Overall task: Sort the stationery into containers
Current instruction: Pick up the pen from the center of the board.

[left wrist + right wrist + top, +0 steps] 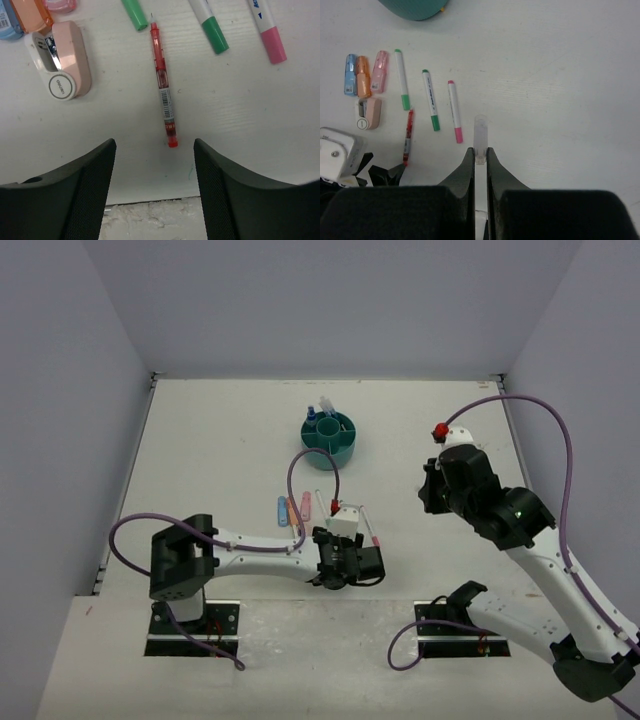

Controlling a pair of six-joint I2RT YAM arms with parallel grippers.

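Colours, quick rundown: teal organiser [330, 438] on a white table [200, 440]; see-through red pen [163, 90] with a barcode label; small stapler pink and white; white pens, green caps [215, 35] and one pink cap [274, 47]; stubby markers blue [350, 75], orange [363, 76], pink [379, 71]; frosted clear pen [480, 135]; left gripper [154, 145] black, fine dotted texture.

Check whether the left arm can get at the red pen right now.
Probably yes: the left claw is open, its fingers either side of the near end of the red pen, and nothing lies across that pen.
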